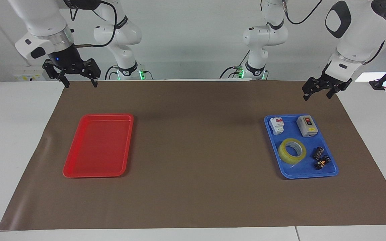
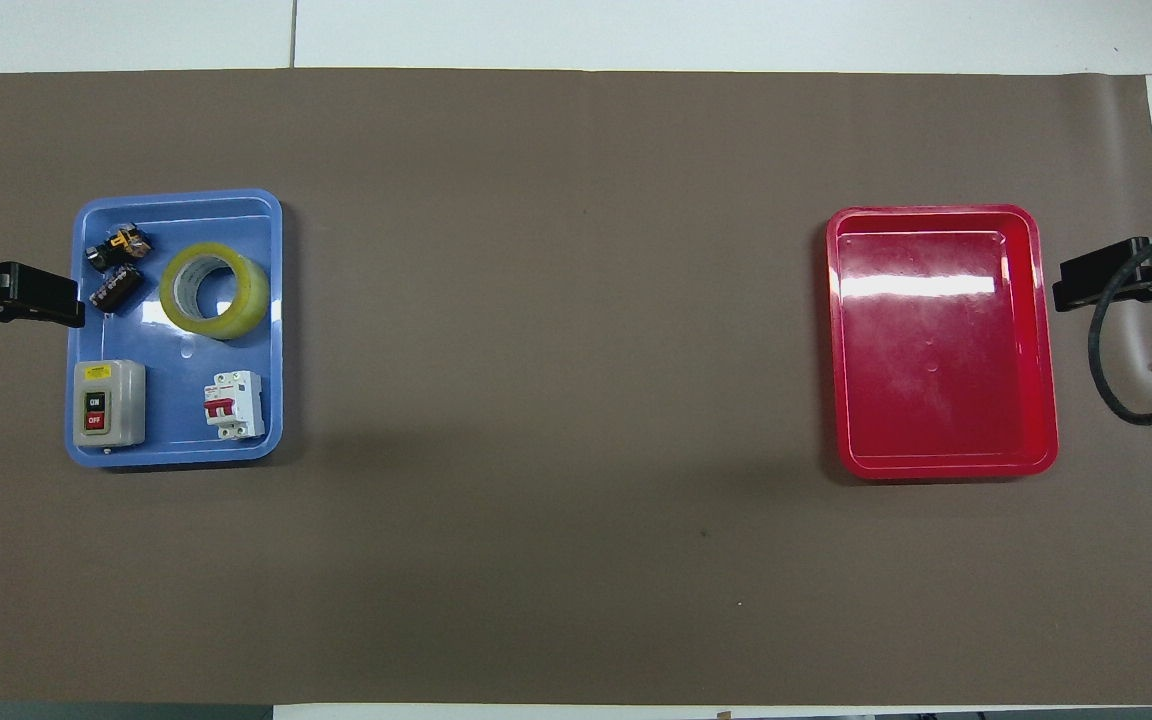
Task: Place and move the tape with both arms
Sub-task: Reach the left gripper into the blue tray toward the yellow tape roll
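The tape (image 1: pixel 282 152), a yellow translucent roll with a white core, lies flat in the blue tray (image 1: pixel 330 173) toward the left arm's end of the table; it also shows in the overhead view (image 2: pixel 252 296). My left gripper (image 1: pixel 317 96) is open and empty, raised over the brown mat beside the blue tray. My right gripper (image 1: pixel 80 84) is open and empty, raised over the mat's edge beside the red tray (image 1: pixel 97 145). Both arms are apart from the tape.
In the blue tray (image 2: pixel 176 200) with the tape lie a grey switch box (image 1: pixel 307 126), a white circuit breaker (image 1: pixel 276 125) and small dark parts (image 1: pixel 321 159). The red tray (image 2: pixel 941 340) holds nothing. A brown mat (image 1: pixel 196 150) covers the table. Two smaller white arms stand at the robots' end.
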Robot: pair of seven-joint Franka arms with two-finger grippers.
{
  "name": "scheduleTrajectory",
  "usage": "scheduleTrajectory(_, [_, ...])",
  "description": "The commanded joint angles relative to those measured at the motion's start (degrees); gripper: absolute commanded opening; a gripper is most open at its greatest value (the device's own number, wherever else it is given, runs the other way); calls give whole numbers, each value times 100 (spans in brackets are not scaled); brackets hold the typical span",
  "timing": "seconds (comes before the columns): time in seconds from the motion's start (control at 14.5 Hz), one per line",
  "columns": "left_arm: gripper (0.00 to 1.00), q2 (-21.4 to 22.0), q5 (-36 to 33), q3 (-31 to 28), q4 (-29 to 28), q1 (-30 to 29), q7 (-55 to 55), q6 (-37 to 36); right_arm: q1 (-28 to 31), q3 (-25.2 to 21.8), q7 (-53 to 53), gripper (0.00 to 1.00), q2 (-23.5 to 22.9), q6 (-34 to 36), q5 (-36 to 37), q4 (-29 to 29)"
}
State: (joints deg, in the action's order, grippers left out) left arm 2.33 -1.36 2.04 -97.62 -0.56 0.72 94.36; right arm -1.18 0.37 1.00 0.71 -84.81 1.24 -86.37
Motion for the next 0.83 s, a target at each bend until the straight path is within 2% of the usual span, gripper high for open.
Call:
scheduleTrajectory(0.0, [100, 128, 75, -19, -143, -41, -116, 65, 56, 25, -92, 100, -1, 88, -37, 33])
scheduleTrajectory(0.76, [100, 136, 84, -2, -125, 3, -46, 91, 56, 16, -109, 100, -1, 79, -37, 33])
